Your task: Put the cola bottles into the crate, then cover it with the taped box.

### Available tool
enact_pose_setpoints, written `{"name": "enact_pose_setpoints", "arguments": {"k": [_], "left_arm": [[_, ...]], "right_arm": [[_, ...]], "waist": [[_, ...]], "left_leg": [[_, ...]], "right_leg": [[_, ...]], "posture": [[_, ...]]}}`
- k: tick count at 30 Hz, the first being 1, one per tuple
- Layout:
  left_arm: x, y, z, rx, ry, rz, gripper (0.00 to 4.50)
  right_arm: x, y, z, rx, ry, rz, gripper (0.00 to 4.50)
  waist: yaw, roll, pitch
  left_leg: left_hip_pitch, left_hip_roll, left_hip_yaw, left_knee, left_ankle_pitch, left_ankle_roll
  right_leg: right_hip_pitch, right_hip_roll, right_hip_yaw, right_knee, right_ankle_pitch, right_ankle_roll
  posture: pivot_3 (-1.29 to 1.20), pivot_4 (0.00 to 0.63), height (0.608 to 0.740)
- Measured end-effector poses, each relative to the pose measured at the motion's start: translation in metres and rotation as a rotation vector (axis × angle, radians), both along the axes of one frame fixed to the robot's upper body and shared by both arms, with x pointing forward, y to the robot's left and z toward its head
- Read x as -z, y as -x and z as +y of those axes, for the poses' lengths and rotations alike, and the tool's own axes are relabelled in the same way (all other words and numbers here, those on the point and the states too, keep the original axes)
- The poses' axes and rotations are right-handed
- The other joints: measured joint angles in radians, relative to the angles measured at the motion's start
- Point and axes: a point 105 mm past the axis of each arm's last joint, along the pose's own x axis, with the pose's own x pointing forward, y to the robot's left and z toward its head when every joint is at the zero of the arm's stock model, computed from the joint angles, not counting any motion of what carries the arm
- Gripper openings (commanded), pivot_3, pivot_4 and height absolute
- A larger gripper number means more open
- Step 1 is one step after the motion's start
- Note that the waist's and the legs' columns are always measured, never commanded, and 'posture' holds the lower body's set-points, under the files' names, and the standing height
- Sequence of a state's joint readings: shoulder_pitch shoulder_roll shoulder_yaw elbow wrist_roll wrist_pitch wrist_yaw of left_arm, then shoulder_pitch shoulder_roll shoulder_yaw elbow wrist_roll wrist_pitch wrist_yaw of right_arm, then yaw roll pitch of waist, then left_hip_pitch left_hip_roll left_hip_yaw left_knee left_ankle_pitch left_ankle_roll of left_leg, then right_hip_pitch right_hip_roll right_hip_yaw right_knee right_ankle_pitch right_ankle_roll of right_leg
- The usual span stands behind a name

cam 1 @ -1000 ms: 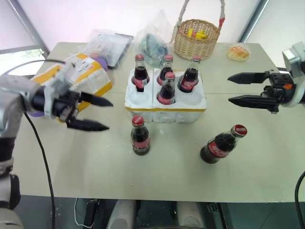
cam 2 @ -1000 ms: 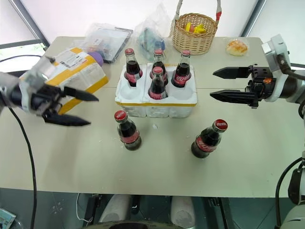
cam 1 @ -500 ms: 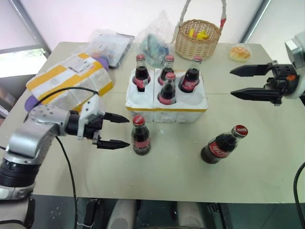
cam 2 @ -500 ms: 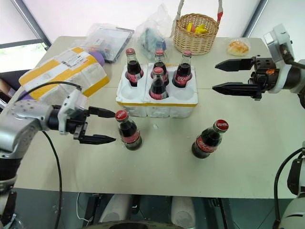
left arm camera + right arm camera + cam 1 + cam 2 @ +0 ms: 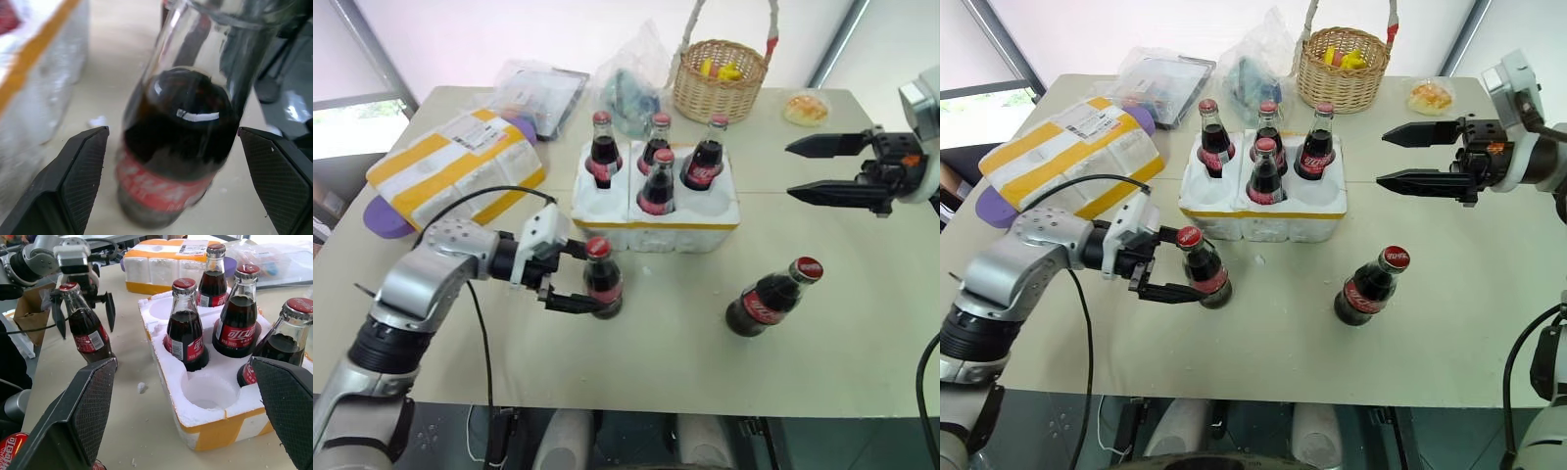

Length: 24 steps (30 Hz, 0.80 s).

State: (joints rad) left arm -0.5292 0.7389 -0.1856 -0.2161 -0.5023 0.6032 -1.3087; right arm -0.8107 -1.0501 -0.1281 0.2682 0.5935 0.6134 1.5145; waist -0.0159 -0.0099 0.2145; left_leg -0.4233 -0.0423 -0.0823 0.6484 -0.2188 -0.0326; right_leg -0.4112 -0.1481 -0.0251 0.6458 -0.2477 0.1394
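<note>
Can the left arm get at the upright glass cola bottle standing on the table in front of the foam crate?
Probably yes: the left end effector is open, its fingers either side of the red-capped glass cola bottle, nothing between.

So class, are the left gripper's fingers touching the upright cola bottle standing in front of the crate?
Apart: the left wrist view shows table either side of the bottle, between it and both fingers.

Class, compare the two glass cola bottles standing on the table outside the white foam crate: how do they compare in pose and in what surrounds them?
The near-left glass cola bottle stands upright, and the near-right glass cola bottle does too. The near-left one sits between the open black fingers of the left gripper; the near-right one has no gripper by it. The near-left one stands closer to the white foam crate. Both have red caps, red labels and dark cola.
</note>
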Motion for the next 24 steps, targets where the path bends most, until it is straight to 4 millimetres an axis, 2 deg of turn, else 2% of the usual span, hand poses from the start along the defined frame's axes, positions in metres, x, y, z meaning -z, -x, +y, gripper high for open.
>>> {"name": "enact_pose_setpoints", "arguments": {"k": [6,7,10,21,24], "left_arm": [[0.004,0.0,-0.005,0.028,-0.022,0.019,4.42],[0.004,0.0,-0.005,0.029,-0.023,0.018,3.9],[0.0,-0.003,-0.005,0.024,-0.023,-0.001,2.79],[-0.006,-0.011,0.009,-0.023,-0.036,0.068,2.79],[-0.031,-0.02,0.017,-0.074,-0.009,0.068,2.79]], "right_arm": [[-0.002,0.0,0.007,0.014,-0.002,-0.004,4.5],[-0.003,0.0,0.008,0.019,-0.003,-0.006,4.5],[-0.005,0.0,0.009,0.029,-0.007,-0.014,4.5],[0.004,0.001,0.009,0.043,-0.028,-0.004,4.5],[0.004,0.001,0.009,0.038,-0.028,-0.004,4.5]], "waist": [[-0.003,0.0,0.0],[-0.001,0.0,0.0],[0.001,0.0,0.0],[-0.005,0.0,0.0],[-0.002,-0.001,0.0]], "left_leg": [[0.0,0.0,0.0,0.0,0.0,0.0],[0.0,0.0,0.0,0.0,0.0,0.0],[0.0,0.0,0.0,0.0,0.0,0.0],[0.0,0.001,0.0,0.0,0.0,0.0],[-0.001,0.001,-0.001,0.0,0.0,0.0]], "right_leg": [[0.0,0.0,0.0,0.0,0.0,0.0],[0.0,0.0,0.0,0.0,0.0,0.0],[0.0,0.0,0.0,0.0,0.0,0.0],[0.0,0.001,0.0,0.0,0.0,0.0],[-0.001,0.001,0.0,0.0,0.0,0.0]], "posture": [[0.0,0.15,0.737],[0.0,0.15,0.737],[0.0,0.15,0.737],[0.0,0.15,0.737],[0.0,0.15,0.737]]}}
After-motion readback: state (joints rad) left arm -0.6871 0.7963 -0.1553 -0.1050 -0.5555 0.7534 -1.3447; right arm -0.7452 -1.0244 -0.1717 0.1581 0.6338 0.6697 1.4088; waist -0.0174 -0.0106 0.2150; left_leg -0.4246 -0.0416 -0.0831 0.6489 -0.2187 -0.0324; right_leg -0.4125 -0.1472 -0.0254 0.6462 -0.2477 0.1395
